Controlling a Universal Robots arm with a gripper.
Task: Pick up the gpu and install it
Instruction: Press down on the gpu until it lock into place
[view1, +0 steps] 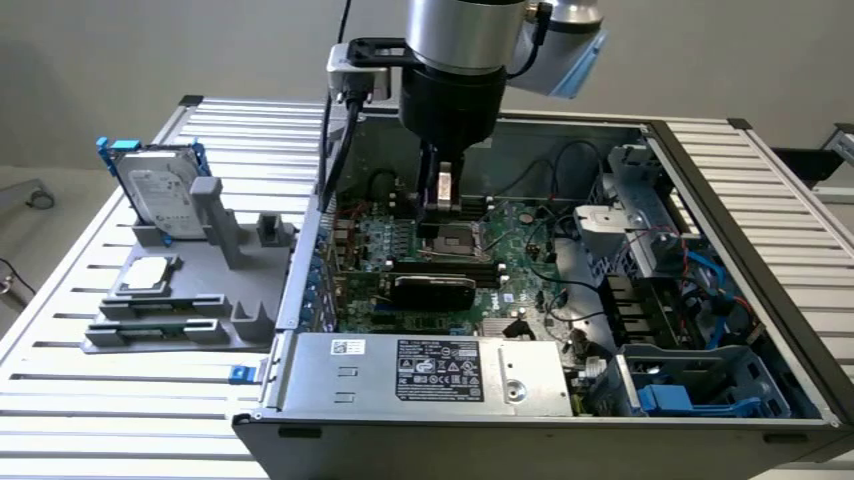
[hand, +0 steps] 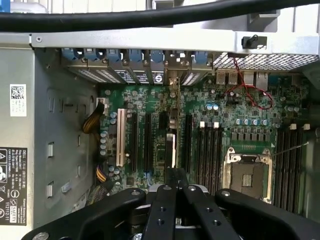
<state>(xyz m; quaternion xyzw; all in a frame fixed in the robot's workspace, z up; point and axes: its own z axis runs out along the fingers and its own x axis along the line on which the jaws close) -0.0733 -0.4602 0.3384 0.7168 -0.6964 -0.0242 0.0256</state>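
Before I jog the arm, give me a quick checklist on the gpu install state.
1. Gripper shut: ok.
2. gpu inside the case, standing upright on the motherboard: ok.
3. gpu fully seated in its slot: cannot tell.
4. Gripper gripping the gpu: no.
5. Hard drive outside the case in the grey stand, away from the arm: ok.

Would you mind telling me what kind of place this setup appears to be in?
Probably a robotics lab bench for computer assembly: an open grey desktop computer case with its green motherboard exposed lies on a slatted aluminium table, beside a grey parts holder carrying a silver hard drive.
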